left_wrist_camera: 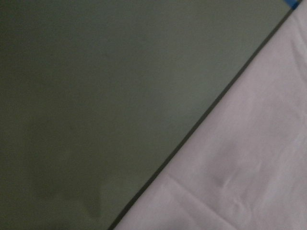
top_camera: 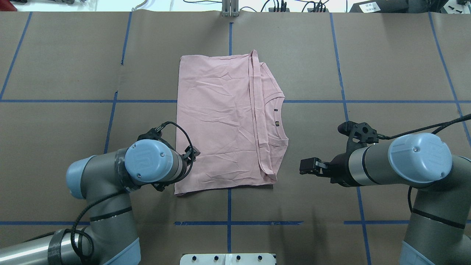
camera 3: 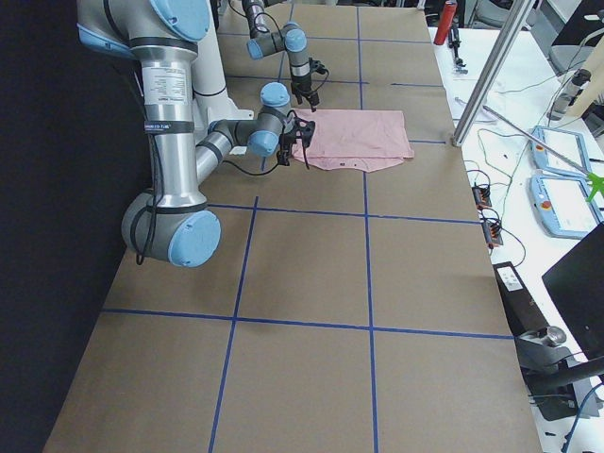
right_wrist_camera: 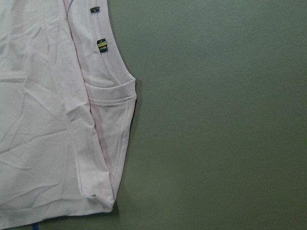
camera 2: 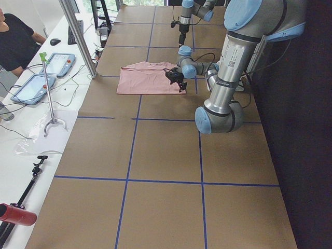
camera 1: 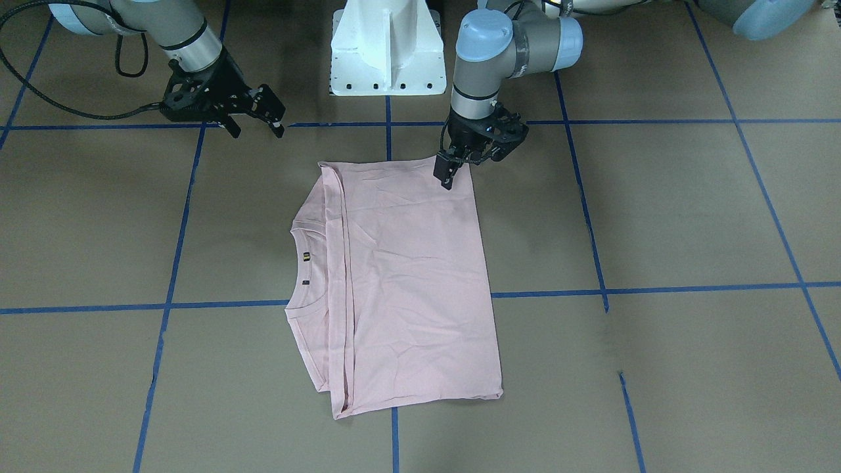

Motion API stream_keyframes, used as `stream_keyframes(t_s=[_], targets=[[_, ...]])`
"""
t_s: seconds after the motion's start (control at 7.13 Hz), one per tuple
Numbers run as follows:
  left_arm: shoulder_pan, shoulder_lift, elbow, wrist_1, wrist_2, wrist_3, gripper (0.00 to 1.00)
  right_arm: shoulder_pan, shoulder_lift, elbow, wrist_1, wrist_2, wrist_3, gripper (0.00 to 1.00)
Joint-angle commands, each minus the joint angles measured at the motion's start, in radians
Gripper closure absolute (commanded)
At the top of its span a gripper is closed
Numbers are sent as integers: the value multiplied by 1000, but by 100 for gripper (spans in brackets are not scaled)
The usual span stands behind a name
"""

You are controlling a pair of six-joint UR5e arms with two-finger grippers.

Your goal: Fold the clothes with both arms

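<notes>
Just L jaws at tee [camera 1: 407, 276] corner

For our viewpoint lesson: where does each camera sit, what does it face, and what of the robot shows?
Front-facing: across the table, facing the robot; shows T-shirt, left gripper, right gripper, white pedestal.
Overhead: behind the robot, looking down; left arm, right arm.
Exterior left: table's end; left arm nearest.
Exterior right: opposite end; right arm nearest.
Left wrist: close above the T-shirt's edge; no robot parts.
Right wrist: above the collar; no robot parts.
Shared: both wrist views show T-shirt on table.
</notes>
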Motion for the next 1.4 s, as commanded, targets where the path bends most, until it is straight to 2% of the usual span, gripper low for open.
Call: stream_keyframes(t_s=[0.0, 0.98, 1.26], targets=[[34, 16, -5, 7, 2, -37, 0, 2, 0, 1, 0, -1, 0, 0], [67, 17, -22, 50, 2, -63, 1, 15, -1, 2, -1, -4, 0, 0], [71, 17, -40, 84, 0, -64, 10, 12, 0, 1, -1, -6, 0, 0]])
